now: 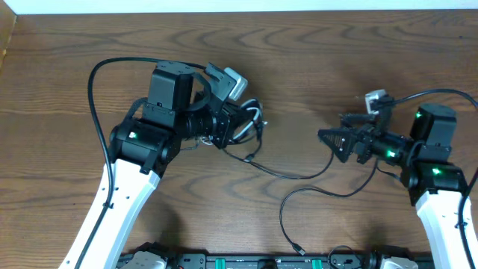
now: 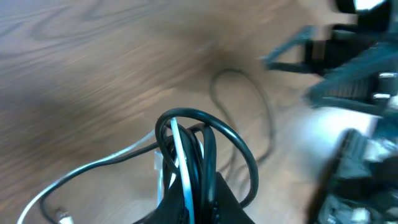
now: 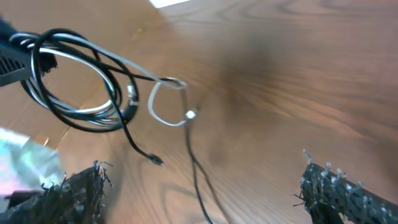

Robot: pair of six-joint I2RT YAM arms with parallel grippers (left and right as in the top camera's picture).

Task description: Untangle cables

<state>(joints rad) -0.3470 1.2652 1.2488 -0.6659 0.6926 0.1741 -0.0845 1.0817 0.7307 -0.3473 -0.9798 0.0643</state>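
Wooden table (image 1: 336, 60). Gripping coiled black-and-white cables (image 2: 181, 149) in closed left hand (image 1: 240, 123); holding right hand (image 1: 327, 142) wide open, well apart from coil.

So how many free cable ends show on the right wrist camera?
2: the white cable's tip right of the bundle, and a black cord's plug below it. More may hide in the bundle.

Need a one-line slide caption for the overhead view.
Left tool shut on the coiled cables over a wooden table; right tool open opposite, loose black cord between.
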